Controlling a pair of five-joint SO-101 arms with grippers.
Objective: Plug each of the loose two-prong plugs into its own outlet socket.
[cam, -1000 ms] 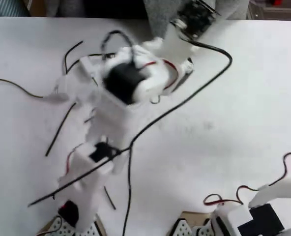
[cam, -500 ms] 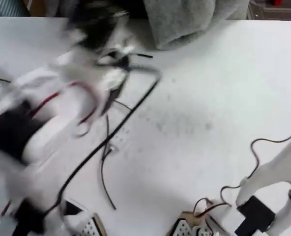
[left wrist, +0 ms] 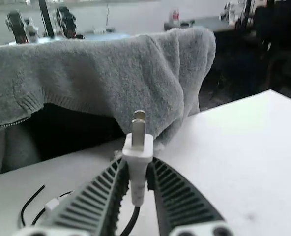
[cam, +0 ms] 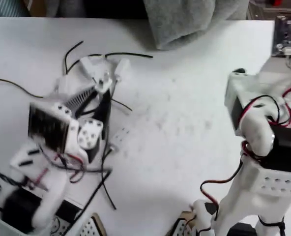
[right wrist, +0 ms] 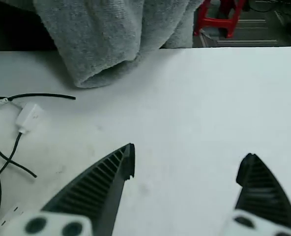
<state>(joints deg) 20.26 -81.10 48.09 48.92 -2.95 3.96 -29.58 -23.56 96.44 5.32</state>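
The left jaws are pinching a white plug (left wrist: 137,147) by its body, leaving its prongs sticking out free for plugging in. The right jaws are hanging wide apart over the desk (right wrist: 209,98), holding nothing.

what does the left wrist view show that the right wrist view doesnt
Left wrist view: the left end effector shut on a white two-prong plug, prongs pointing toward the grey cloth. Right wrist view: the right end effector open above the white table, with a loose white connector and black cords lying nearby. Both: the grey cloth draped at the far edge of the white table.
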